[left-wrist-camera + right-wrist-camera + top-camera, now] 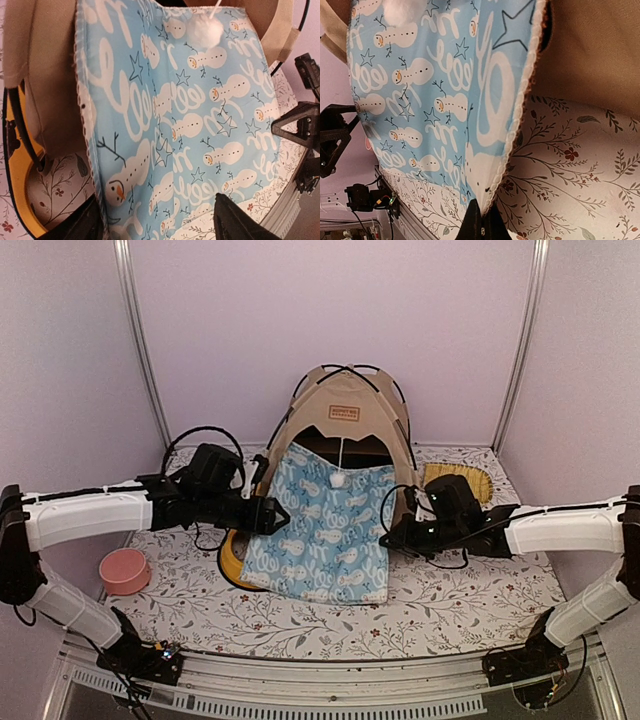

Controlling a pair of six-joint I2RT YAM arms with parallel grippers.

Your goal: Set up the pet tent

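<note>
Left pincer (272, 515) wide at 9 o'clock of mat (320, 530), right pincer (390, 538) pinching its 3 o'clock hem; one-sided pull may tip tent (320, 405).

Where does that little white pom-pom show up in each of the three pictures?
Top external: pom-pom at centre, before the pet tent doorway.
Left wrist: top, right of centre.
Right wrist: top left edge, cut off.
Shared landmark: blue snowman mat.

My fingers (232, 222) stand spread wide at the bottom, the blue snowman mat (175, 125) between them. A white pom-pom (205, 31) sits near its top edge. To the left are the beige tent (50, 85), a black pole (22, 130) and a yellow tray (15, 200) on the floral counter (55, 185).
</note>
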